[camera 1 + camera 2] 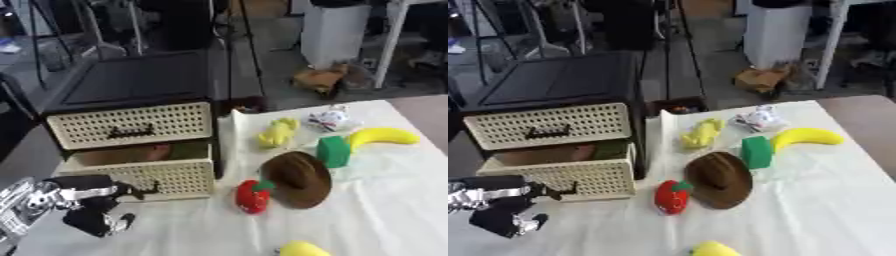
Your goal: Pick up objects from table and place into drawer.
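Note:
A black cabinet holds two cream perforated drawers: the upper drawer (131, 125) is closed and the lower drawer (140, 172) is pulled out. My left hand (87, 202) sits at the lower left, just in front of that open drawer. Its fingers are curled, and one reaches the dark handle (147, 189). On the white cloth lie a red strawberry toy (252, 196), a brown hat-shaped object (297, 179), a green block (332, 151), a banana (383, 136), a yellow-green toy (278, 132), a white patterned object (331, 120) and a yellow object (302, 248). My right hand shows in neither view.
Something brownish lies inside the open drawer (131, 155). The table's far edge (350, 106) runs behind the toys. Beyond it are floor, stands, a white bin (337, 30) and a brown object (317, 79).

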Controlling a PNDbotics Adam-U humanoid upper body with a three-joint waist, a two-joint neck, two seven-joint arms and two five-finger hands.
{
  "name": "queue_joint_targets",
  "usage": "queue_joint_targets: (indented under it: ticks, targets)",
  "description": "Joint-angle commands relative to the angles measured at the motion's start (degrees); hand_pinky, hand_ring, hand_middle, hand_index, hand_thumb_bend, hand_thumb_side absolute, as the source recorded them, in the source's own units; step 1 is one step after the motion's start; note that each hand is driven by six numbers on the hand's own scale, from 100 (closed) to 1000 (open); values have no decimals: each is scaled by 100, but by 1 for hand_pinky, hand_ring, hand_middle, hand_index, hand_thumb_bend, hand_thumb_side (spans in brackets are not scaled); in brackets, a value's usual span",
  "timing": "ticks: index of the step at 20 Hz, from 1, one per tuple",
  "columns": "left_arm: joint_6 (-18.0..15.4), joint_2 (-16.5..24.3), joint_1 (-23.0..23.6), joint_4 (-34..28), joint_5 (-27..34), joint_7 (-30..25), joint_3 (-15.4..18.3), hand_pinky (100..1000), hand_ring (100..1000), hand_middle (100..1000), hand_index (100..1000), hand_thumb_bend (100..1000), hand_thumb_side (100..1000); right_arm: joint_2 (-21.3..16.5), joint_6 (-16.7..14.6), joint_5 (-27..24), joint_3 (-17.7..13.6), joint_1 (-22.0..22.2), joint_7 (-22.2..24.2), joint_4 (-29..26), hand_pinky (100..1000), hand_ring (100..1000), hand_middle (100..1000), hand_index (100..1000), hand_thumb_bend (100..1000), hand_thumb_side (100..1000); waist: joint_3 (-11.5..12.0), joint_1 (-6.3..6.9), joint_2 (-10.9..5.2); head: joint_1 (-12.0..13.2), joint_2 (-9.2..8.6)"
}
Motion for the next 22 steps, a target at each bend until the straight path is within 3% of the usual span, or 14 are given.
queue_joint_targets:
  ticks: [1, 5, 9, 22]
  targets:
    - [-179, 327, -62, -392, -311, 388, 84, 105, 214, 212, 964, 100, 514, -100, 26, 60, -77, -53, 6, -89, 688, 768, 667, 798, 271, 1000, 7, -9, -48, -14, -66]
    - [-396, 384, -31, -722, -858, 557, 86, 106, 216, 213, 977, 100, 502, -92, 48, 61, -62, -75, 12, -89, 689, 768, 665, 798, 275, 1000, 13, 2, -33, -3, -50]
    - [-386, 368, -29, -708, -1009, 571, 108, 106, 216, 213, 977, 100, 498, -83, 52, 62, -63, -76, 12, -89, 689, 768, 665, 797, 275, 1000, 8, -5, -26, 2, -67]
    - [-548, 97, -226, 274, -1612, 618, 43, 114, 221, 217, 985, 100, 514, -43, 43, 79, -78, -81, -4, -89, 689, 768, 663, 797, 283, 1000, -59, -48, 7, 37, -169]
